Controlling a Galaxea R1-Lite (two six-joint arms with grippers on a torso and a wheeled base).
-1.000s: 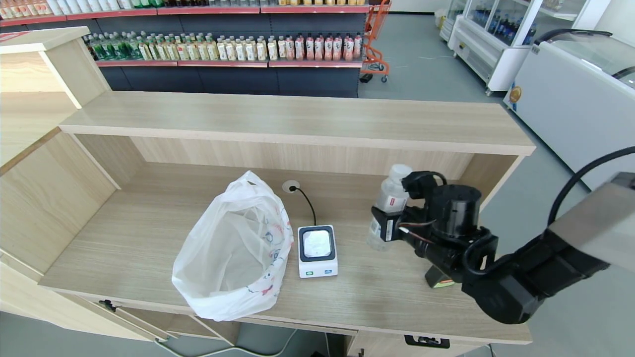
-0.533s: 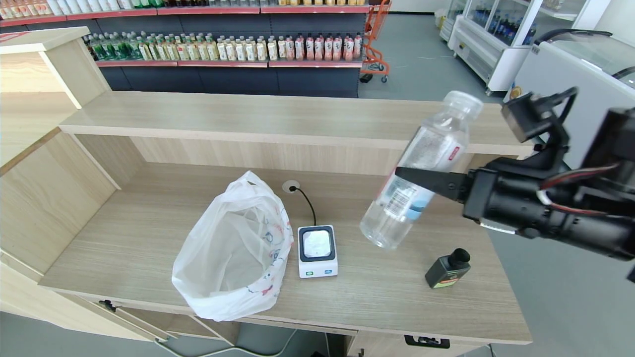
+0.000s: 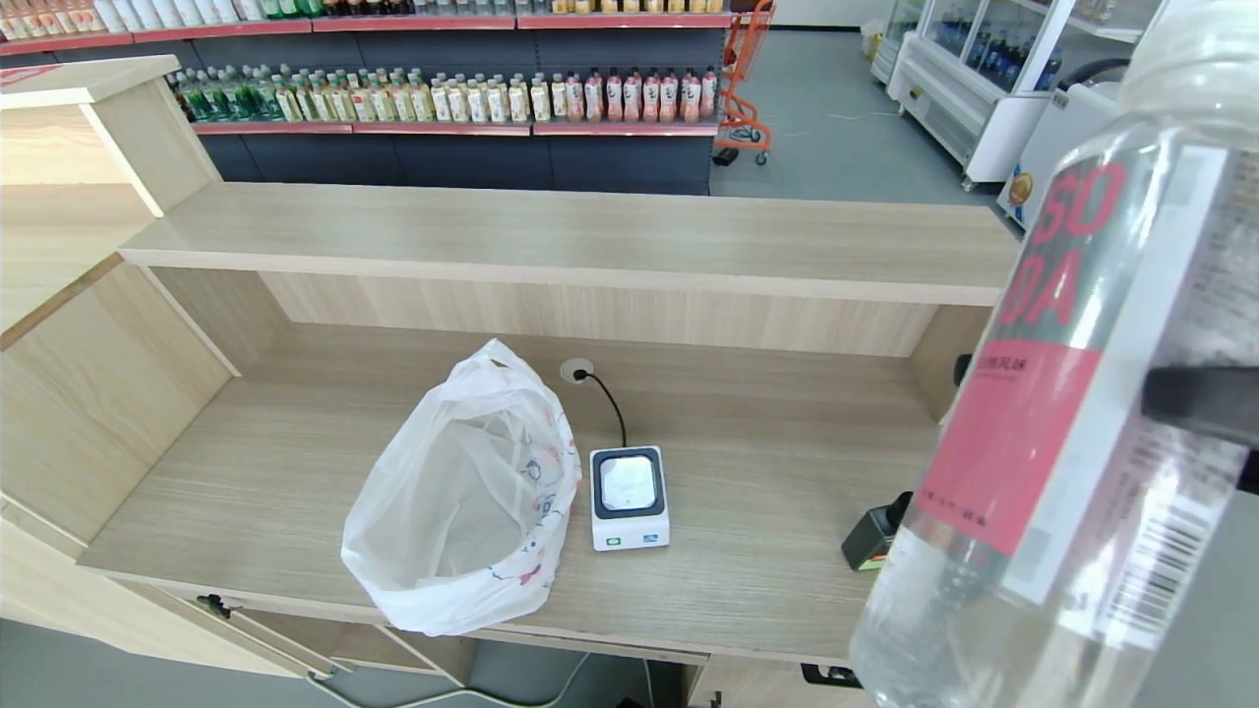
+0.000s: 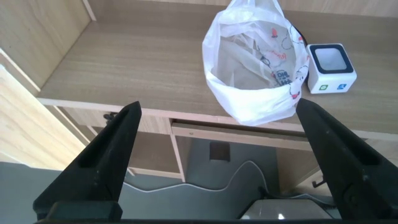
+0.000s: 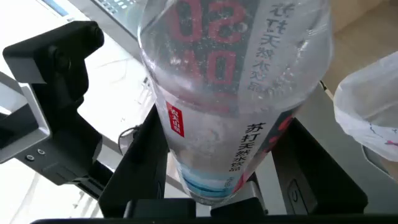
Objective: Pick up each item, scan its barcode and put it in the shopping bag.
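Note:
A clear soda bottle (image 3: 1062, 413) with a pink label and a barcode hangs high and very near the head camera on the right, tilted. My right gripper (image 5: 230, 186) is shut on the bottle (image 5: 236, 93), and one dark finger (image 3: 1200, 403) crosses its label. The white shopping bag (image 3: 462, 501) stands open on the counter, with the white scanner (image 3: 629, 497) just right of it. My left gripper (image 4: 217, 162) is open and holds nothing, out in front of the counter's front edge, facing the bag (image 4: 258, 68) and the scanner (image 4: 331, 67).
A small dark bottle (image 3: 870, 541) stands on the counter (image 3: 767, 492) right of the scanner, partly hidden by the soda bottle. A black cable (image 3: 610, 403) runs from the scanner to a hole at the back. A raised shelf (image 3: 551, 236) overhangs the back.
My right gripper has lifted the soda bottle from the counter's right side up and toward the head camera, where it now looms large. Bag, scanner and dark bottle have not moved.

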